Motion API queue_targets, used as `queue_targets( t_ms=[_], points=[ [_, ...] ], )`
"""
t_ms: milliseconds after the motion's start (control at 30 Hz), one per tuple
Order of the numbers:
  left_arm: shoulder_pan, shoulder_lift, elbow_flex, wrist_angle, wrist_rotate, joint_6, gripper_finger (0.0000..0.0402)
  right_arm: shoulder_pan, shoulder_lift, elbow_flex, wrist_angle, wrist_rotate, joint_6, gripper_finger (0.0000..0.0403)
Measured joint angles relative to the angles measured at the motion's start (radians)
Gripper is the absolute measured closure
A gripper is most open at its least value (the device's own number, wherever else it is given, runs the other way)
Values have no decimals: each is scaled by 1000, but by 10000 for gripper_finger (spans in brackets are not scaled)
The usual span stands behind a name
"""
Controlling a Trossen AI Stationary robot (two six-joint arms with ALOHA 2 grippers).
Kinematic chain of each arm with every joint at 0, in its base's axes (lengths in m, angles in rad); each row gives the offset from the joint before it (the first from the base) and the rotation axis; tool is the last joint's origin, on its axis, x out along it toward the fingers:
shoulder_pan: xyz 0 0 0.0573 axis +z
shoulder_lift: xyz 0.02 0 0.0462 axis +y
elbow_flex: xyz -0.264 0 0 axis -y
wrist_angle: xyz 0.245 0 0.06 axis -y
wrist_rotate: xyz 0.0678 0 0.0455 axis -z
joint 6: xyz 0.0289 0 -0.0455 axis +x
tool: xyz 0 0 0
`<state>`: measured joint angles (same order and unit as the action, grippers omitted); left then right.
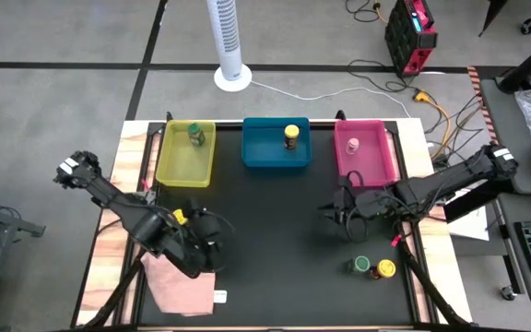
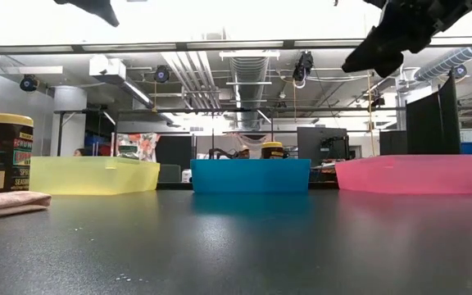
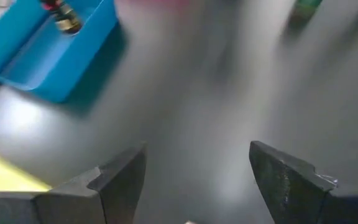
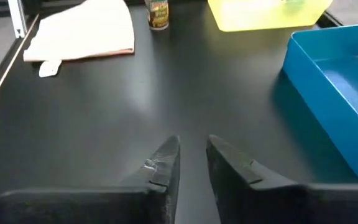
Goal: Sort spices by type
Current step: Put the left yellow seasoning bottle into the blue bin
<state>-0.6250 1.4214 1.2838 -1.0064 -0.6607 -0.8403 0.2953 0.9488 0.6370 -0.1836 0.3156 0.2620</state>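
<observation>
Six spice jars show from above, all standing upright with lids up. One with a yellow lid (image 1: 180,217) stands on the black mat (image 1: 275,249) just beside the left gripper (image 1: 212,242), on its outer side by the pink cloth (image 1: 181,284). That gripper's fingers (image 3: 120,180) are spread wide with nothing between them.

A green-lidded jar (image 1: 194,135) stands in the yellow bin (image 1: 185,154), a yellow-lidded one (image 1: 291,136) in the blue bin (image 1: 276,143), and a pink-lidded one (image 1: 352,146) in the pink bin (image 1: 365,152). The right gripper (image 1: 330,211) hangs over the mat in front of the pink bin, its fingers (image 4: 163,165) nearly together around empty air. Two more jars, one green-lidded (image 1: 361,265) and one yellow-lidded (image 1: 386,268), stand side by side, well apart from it toward the mat's near right corner.

Only the table-level view shows height: the right gripper (image 2: 375,51) is high above the bins, and the jar by the cloth (image 2: 6,153) stands tall at the far left. Only the right wrist view shows that jar (image 4: 158,14) beside the cloth (image 4: 82,31) from across the mat.
</observation>
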Motion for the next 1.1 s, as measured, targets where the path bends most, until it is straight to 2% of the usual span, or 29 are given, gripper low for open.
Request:
queue_targets(
  t_ms=[100, 233, 433, 633, 833, 967, 1100],
  points=[
    [0, 49, 56, -153, 12, -20, 134, 6, 11, -1, 2, -1, 0, 351],
    [1, 64, 85, -277, 91, -58, 137, 9, 23, -3, 3, -1, -11, 363],
    [0, 13, 83, -433, 241, -175, 155, 8, 35, -5, 9, -1, -24, 361],
    [1, -41, 82, -562, 277, -232, 169, 8, 43, -5, 19, 0, -54, 350],
    [1, -99, 46, -564, 281, -226, 178, 8, 43, -5, 25, 0, -55, 342],
    [1, -156, -43, -547, 311, -227, 185, 8, 43, -5, 25, 0, -56, 338],
    [1, -225, -143, -464, 373, -252, 192, 8, 43, -5, 25, 0, -56, 337]
  ],
)
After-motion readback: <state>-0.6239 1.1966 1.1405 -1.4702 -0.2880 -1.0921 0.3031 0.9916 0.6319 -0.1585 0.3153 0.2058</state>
